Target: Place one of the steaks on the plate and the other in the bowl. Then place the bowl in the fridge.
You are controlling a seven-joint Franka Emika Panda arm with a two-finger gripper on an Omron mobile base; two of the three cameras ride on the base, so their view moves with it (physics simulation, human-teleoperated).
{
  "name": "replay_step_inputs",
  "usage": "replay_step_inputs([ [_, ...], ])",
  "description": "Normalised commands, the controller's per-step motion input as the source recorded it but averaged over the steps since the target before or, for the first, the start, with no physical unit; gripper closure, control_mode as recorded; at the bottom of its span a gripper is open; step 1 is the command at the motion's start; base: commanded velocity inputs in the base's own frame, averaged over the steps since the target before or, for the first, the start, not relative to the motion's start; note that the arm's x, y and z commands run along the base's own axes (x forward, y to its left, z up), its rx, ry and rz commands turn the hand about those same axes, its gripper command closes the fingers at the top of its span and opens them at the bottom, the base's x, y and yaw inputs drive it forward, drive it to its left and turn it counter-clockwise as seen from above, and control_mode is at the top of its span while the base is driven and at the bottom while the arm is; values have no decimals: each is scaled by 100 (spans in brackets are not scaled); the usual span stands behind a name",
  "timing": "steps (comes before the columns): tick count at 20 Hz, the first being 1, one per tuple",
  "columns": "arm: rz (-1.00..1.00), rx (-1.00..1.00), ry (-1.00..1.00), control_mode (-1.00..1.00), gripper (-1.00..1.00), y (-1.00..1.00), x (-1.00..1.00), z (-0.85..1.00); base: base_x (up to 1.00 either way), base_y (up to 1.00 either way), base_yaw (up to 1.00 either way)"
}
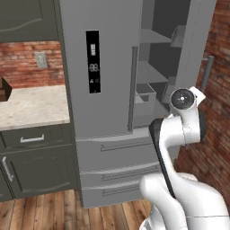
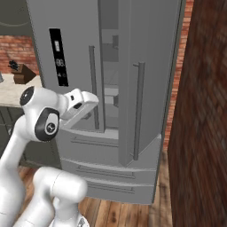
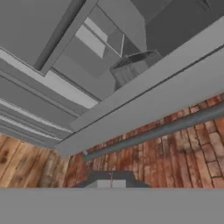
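One fridge point(image 1: 108, 90) door stands open, probably so the bowl can go inside later. No bowl or steak is visible here, and the gripper point(image 3: 111, 183) is fully closed, holding nothing.

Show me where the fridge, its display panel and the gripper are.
fridge point(image 1: 112, 148): left base view, upper drawer front.
display panel point(image 1: 93, 61): left base view, middle of the black strip.
gripper point(image 3: 111, 183): hand view, between the dark fingertips.

The only readable marking is on the fridge point(image 1: 103, 67): its black display panel point(image 1: 93, 61) shows pale digits that look like "88", with small icons above and below them too blurred to make out. No other text or brand can be read.
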Motion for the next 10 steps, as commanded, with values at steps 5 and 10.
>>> replay_step_inputs([
  [5,3,-31,24,-100,100,0,9,0,0,0,0],
  [10,0,-22,0,-100,100,1,19,0,0,0,0],
])
